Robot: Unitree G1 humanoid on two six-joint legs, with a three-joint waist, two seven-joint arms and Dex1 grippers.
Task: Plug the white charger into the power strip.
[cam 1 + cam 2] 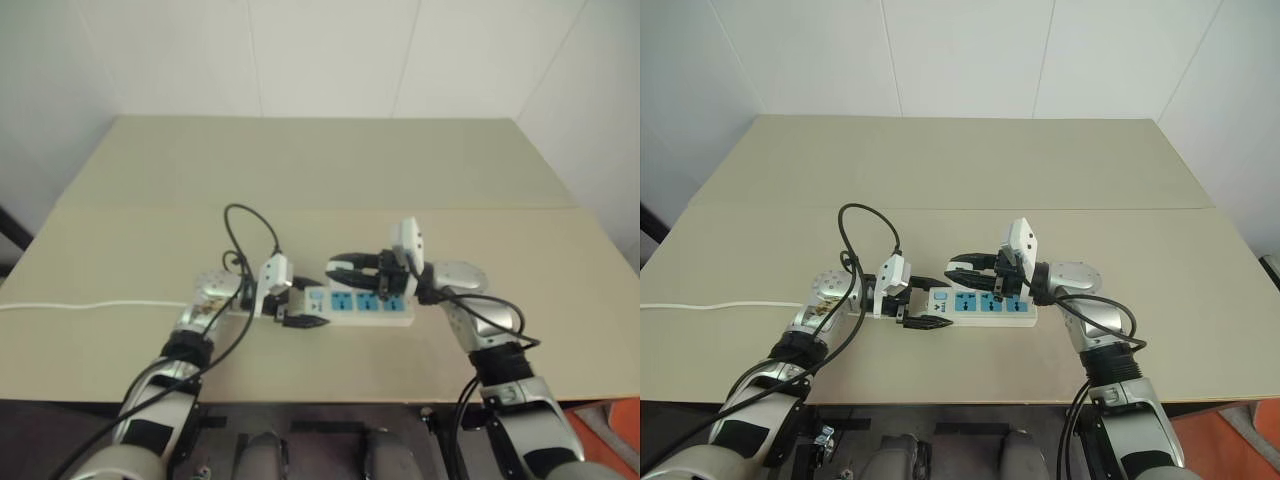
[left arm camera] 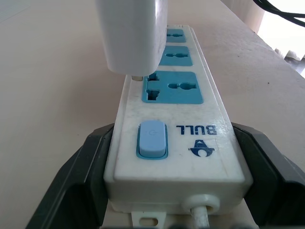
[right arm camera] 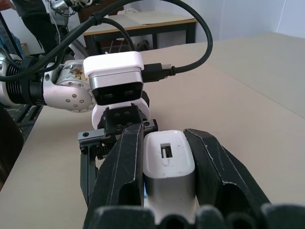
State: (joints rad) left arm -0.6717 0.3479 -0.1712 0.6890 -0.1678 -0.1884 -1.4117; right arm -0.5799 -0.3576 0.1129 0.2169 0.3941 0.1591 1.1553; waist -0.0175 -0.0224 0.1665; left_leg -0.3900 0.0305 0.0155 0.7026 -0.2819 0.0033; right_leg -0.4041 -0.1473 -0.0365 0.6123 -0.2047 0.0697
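Beige table [image 1: 970, 170] set against plain white walls, a seam crossing its top beyond the power strip [image 1: 980, 305]. Power strip flat on the table near its front edge, blue sockets facing up, thin white cord [image 1: 710, 305] trailing from its switch end toward the table's left edge. Left gripper [image 2: 176, 191] clamped on the switch end of the power strip, one black finger against each long side. White charger [image 3: 169, 164] pinched between the fingers of the right gripper [image 1: 975, 268], held just above the power strip, lower end close over the socket nearest the switch. Black robot cables [image 1: 865, 235] looped above the left wrist, beside the power strip.
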